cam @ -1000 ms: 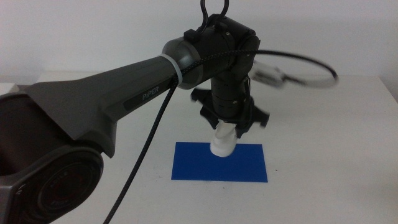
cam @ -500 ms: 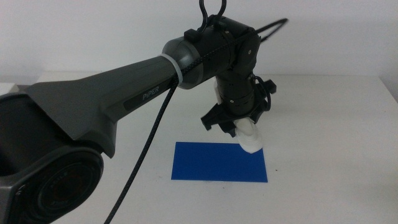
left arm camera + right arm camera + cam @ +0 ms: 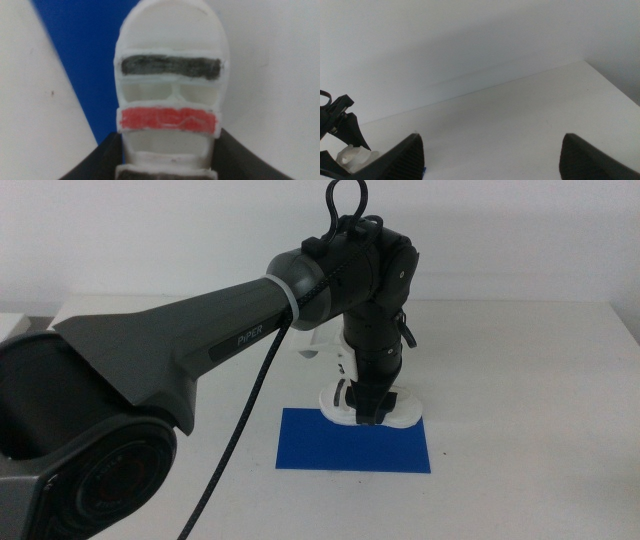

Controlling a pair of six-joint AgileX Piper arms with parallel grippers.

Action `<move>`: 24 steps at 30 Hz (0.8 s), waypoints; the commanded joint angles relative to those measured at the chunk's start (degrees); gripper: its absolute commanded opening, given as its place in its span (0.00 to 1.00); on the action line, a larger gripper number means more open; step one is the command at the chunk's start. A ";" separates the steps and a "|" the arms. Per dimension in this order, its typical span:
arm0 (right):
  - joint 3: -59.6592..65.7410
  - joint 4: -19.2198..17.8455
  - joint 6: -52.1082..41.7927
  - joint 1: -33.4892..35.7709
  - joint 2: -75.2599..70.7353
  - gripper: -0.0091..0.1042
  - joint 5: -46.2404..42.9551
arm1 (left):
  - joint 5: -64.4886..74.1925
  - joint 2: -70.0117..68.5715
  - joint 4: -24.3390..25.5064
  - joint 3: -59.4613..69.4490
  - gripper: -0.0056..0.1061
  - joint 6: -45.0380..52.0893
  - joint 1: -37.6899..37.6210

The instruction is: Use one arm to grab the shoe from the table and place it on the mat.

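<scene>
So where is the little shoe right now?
In the middle view the shoe sits at the far edge of the blue mat, near its right corner, lying across that edge. The left gripper is closed on it from above.

Bright, even, diffuse light; soft faint shadows on the worktop (image 3: 520,380); the shoe (image 3: 170,90) close-up is slightly blurred.

shoe (image 3: 170,75): matt white plastic-looking body with rough edges; the black and red straps look unevenly painted
mat (image 3: 340,445): flat matt blue sheet, smooth, under the left gripper (image 3: 368,412)
table (image 3: 520,380): smooth matt white top
arm (image 3: 200,350): dark grey plastic shell, slight sheen
</scene>
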 commanded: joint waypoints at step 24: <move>0.14 -0.55 -0.29 0.00 -0.27 0.78 -0.46 | 0.23 5.52 -1.50 -0.06 0.29 -4.17 1.74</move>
